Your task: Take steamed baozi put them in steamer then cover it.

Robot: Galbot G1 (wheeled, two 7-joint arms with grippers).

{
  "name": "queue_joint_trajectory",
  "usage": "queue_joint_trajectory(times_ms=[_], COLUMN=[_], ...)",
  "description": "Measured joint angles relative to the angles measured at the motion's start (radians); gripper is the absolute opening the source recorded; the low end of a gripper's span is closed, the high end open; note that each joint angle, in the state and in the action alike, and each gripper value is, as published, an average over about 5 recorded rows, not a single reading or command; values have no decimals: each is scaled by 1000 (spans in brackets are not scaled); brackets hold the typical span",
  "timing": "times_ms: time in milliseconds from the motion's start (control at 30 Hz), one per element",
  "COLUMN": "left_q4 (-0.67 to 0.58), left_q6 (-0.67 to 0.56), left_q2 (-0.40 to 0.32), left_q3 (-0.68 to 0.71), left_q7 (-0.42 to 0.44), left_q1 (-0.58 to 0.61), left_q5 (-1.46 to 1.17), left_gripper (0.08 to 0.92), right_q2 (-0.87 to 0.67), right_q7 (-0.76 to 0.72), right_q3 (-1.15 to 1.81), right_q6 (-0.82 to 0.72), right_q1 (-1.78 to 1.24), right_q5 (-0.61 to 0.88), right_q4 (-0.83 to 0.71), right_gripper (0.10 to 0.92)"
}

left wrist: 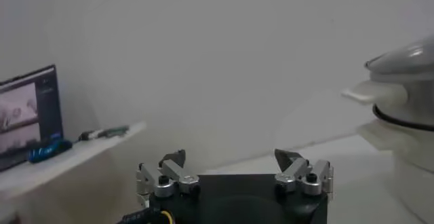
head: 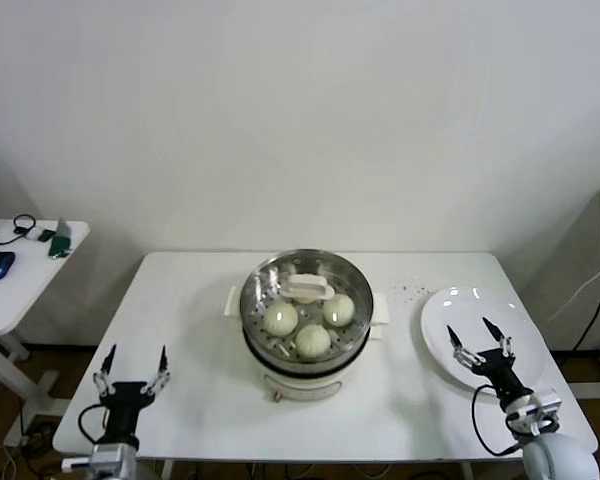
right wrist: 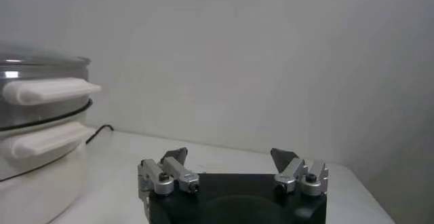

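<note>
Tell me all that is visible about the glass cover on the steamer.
The cover is a round lid of clear glass with a metal rim and a cream rectangular handle on top. It lies flat and closed on the steamer, in the middle of the white table. Three baozi show through the glass. No gripper touches it.

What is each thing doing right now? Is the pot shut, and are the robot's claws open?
steamer: lid on, shut.
cover: sits on the steamer, handle up.
steamed baozi: three show through the glass, inside the steamer; the lid handle may hide a fourth.
white plate: empty, on the table by the right claw.
left claw: open, holds nothing, near the table's front left.
right claw: open, holds nothing, over the plate.
</note>
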Motion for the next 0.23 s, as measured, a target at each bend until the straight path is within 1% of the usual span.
queue_joint_trajectory(times_ms=[233], left_q4=[21], left_q6=[-28], left_q2=[-6], left_q3=[-11], left_q7=[14], left_q1=[12], left_q5=[-42], left_gripper=[823], right_q2=[14], right_q7=[-5], right_q3=[8], right_q6=[5], right_q1=[0], right_q5=[-2], right_q4=[2], right_gripper=[823])
